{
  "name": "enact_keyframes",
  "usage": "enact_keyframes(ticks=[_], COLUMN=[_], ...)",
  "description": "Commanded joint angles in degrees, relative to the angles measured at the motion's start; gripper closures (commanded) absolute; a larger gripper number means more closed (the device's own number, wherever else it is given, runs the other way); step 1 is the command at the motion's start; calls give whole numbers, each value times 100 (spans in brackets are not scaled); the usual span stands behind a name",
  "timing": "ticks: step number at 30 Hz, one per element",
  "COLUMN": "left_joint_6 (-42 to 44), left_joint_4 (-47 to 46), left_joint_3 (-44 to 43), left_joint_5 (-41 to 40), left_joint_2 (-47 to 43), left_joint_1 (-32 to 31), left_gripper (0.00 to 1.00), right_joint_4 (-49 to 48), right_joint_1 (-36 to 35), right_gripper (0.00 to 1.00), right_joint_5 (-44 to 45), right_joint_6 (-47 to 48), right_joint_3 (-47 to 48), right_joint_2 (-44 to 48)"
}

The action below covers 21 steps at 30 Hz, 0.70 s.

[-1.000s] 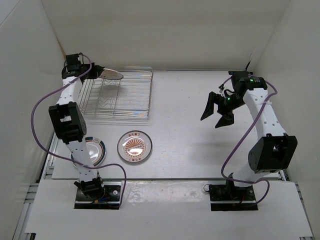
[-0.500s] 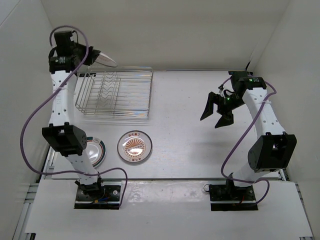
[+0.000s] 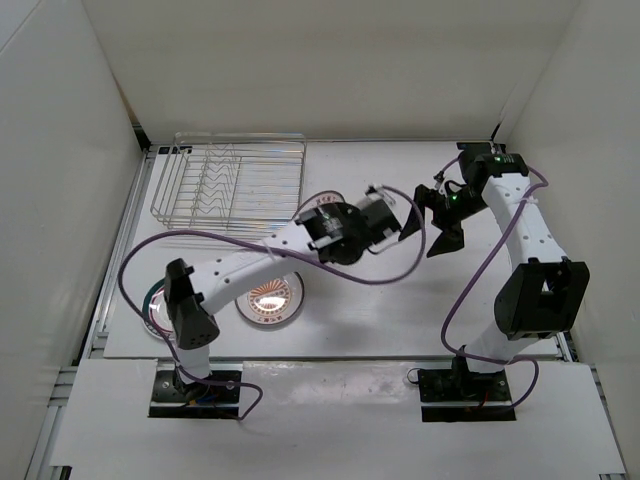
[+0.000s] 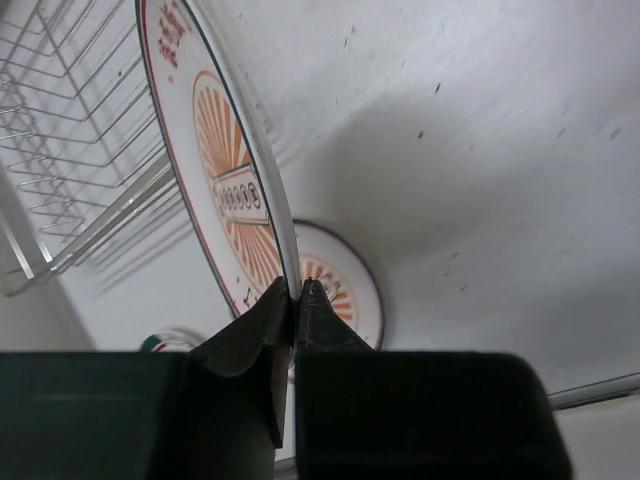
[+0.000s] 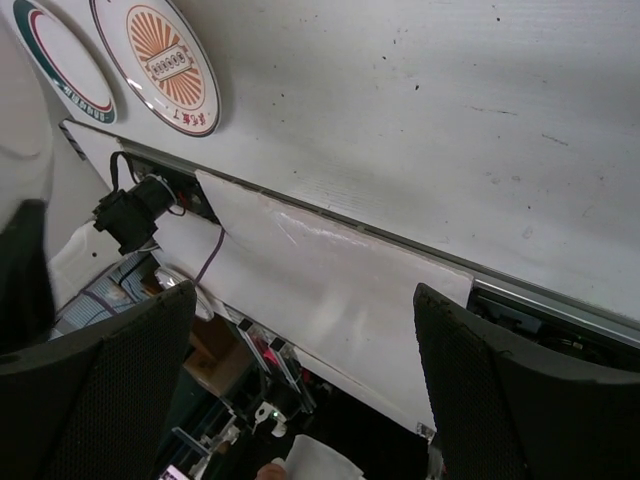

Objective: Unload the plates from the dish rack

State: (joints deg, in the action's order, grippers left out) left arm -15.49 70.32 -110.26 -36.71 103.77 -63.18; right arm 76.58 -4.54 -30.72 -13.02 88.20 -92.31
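Silver wire and nothing in it: the dish rack (image 3: 230,188) at the far-left corner of the bench (image 3: 400,310) shows bare tines only. A second ago the left fingers (image 4: 296,292) were at the rack's far-left end with a plate. Half a second ago they were raised high over that corner. Now the left arm reaches across mid-bench, and the held plate (image 4: 225,170) hangs just off the rack's near-right corner. The fingers are clamped on its rim, one each side. The plate is tilted, almost edge-on to the wrist camera, and apparently clear of the bench surface. My reading for the task: the last plate is out of the rack, so unloading is nearly finished and only a set-down remains, probably beside the other two. The held plate is white and glossy, with orange sunburst rays around a small central panel of characters. It has a thin dark line at the rim and reddish marks near the edge. Its sunburst twin (image 3: 268,298) lies flat close to the near edge, left of centre. The green-rimmed plate (image 5: 60,55) lies flat toward the near-left corner, mostly hidden by the left arm from above. The right fingers (image 5: 302,295) are spread wide and hold nothing. They hover over the right half of the bench, about midway between the far and near edges, in the same place across all three top views. The two arms are close at mid-bench, so contact there is a risk to watch.
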Motion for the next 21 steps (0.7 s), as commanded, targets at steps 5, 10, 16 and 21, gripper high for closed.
enact_keyframes(ticks=[5, 10, 16, 21], left_joint_6=[679, 30, -165, -402], left_joint_4=[658, 1333, 1245, 1458], left_joint_3=[742, 1706, 2475, 2735], left_joint_5=[-715, -128, 927, 1192], left_joint_2=[-505, -629, -648, -305], left_joint_1=[-195, -256, -248, -326], left_gripper=[100, 100, 100, 100], right_joint_4=[261, 235, 261, 279], right_joint_1=[14, 23, -3, -12], right_gripper=[10, 10, 10, 10], right_joint_5=[-145, -136, -215, -241], right_joint_6=[80, 71, 106, 89], right_joint_3=[-259, -418, -567, -567], right_joint_2=[187, 302, 337, 310])
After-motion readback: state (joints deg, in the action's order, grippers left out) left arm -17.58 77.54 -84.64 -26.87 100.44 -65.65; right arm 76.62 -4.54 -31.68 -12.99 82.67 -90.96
